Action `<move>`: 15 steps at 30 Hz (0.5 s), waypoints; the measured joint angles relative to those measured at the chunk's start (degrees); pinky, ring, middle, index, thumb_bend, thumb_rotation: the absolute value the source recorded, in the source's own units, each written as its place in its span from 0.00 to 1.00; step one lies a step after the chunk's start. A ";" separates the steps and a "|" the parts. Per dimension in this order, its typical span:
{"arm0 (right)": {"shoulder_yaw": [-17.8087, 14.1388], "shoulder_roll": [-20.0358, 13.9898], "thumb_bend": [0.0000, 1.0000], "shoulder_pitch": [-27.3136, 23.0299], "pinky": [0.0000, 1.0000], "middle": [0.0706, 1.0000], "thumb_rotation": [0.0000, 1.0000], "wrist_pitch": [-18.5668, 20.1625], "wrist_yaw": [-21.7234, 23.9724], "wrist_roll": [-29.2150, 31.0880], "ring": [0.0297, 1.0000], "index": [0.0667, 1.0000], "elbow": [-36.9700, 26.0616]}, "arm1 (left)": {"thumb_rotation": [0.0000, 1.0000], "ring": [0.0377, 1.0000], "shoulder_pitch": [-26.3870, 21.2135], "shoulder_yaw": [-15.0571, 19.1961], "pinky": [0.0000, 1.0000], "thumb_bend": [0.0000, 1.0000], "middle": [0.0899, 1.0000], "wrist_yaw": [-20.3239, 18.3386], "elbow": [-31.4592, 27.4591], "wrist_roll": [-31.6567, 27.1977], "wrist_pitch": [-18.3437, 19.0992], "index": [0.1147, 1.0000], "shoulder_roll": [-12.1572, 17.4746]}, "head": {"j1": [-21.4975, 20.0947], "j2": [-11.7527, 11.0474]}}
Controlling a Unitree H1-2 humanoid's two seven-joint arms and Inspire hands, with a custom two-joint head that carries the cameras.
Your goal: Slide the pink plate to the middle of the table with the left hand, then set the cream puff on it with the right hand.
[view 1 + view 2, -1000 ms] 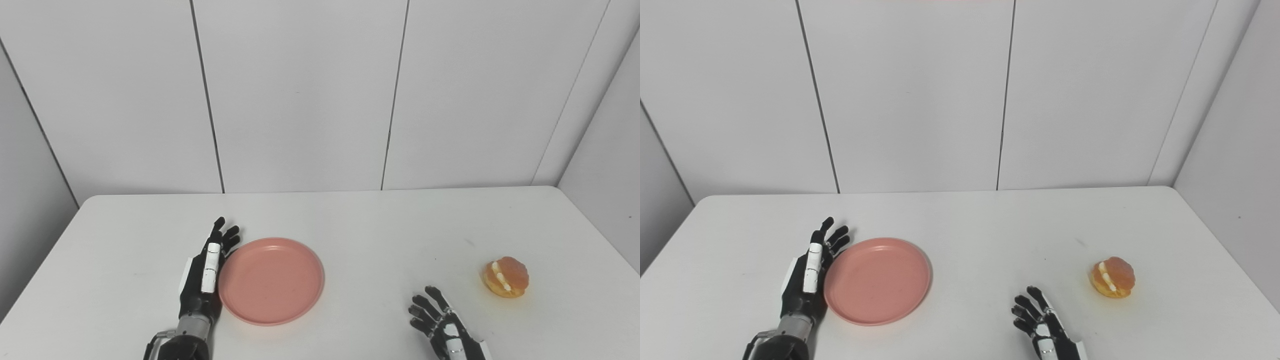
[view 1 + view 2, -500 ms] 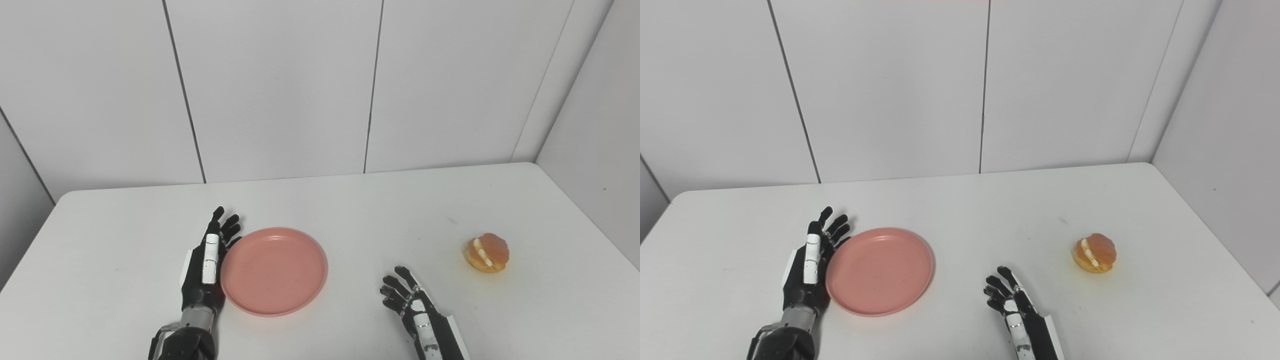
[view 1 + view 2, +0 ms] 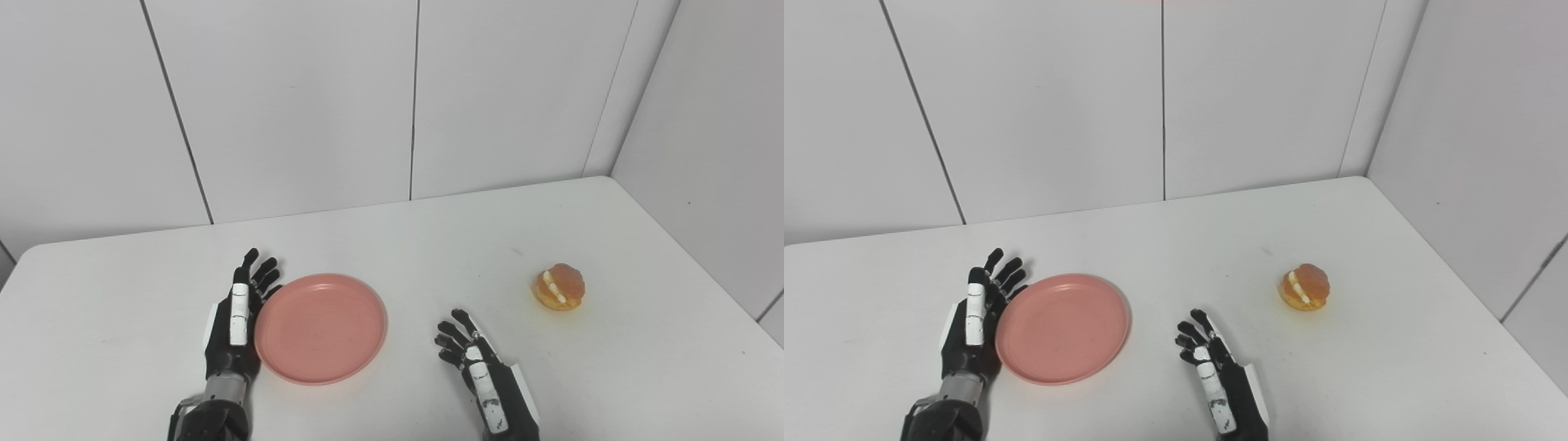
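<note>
Both views show you the same scene: the pink plate [image 3: 320, 328] lies bare against your open left hand [image 3: 236, 327], your right hand [image 3: 481, 373] spread and holding nothing, the cream puff [image 3: 558, 286] apart on the table [image 3: 643, 367].

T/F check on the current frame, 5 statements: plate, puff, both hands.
1. The cream puff sits on the pink plate. False: it lies on the table, well to the plate's right.
2. The left hand is at the plate's left rim, fingers extended. True.
3. The right hand holds the cream puff. False: it is open and apart from it.
4. The plate is empty. True.
5. The right hand is between plate and puff. True.
</note>
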 measured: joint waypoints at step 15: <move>0.24 2.19 0.82 0.61 0.76 0.84 0.72 0.13 -4.37 -6.43 0.81 0.87 -1.80 | 0.94 0.88 -2.22 0.12 0.82 0.81 0.86 -0.80 3.76 -0.03 -1.31 0.91 -0.06 | -1.41 -1.32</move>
